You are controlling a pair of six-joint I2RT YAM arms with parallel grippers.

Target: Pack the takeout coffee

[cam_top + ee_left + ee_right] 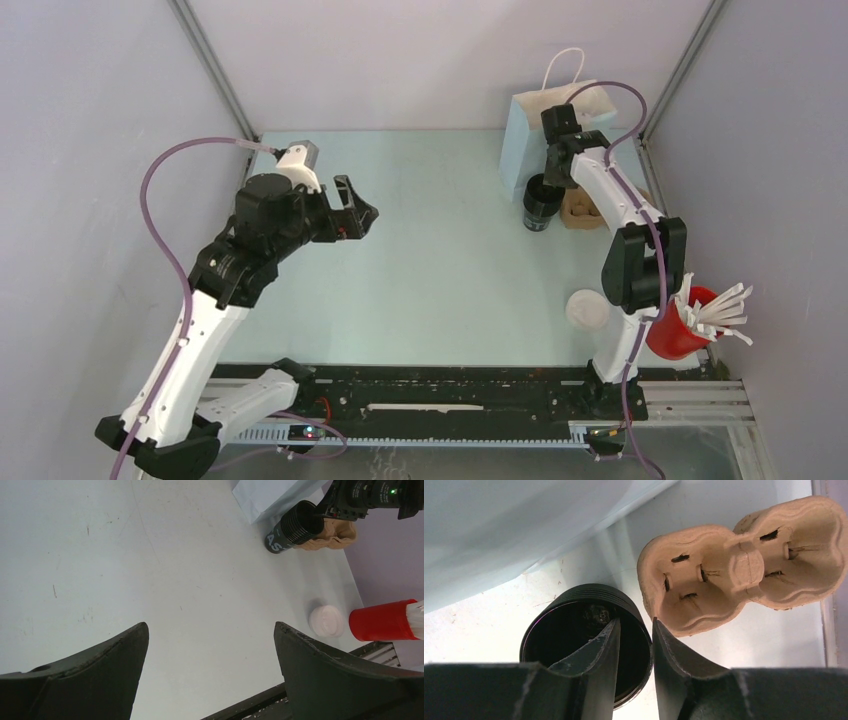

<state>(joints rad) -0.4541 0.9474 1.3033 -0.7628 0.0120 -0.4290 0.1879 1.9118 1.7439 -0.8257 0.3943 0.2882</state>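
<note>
A black ribbed coffee cup [540,203], open at the top, stands by the tan pulp cup carrier [583,210] in front of the white paper bag [545,125]. My right gripper [553,178] is over the cup. In the right wrist view the jaws are narrowly apart and straddle the cup's right rim [650,645]. One finger [604,645] is inside the cup and the other [669,650] is outside, next to the carrier [744,565]. A dark gap shows between the inner finger and the wall. My left gripper [355,210] is wide open and empty above the table's left middle.
A white lid [587,308] lies near the right arm's base. A red cup with white stirrers [690,320] stands at the right edge. The bag leans against the back wall's right corner. A black rail runs along the near edge.
</note>
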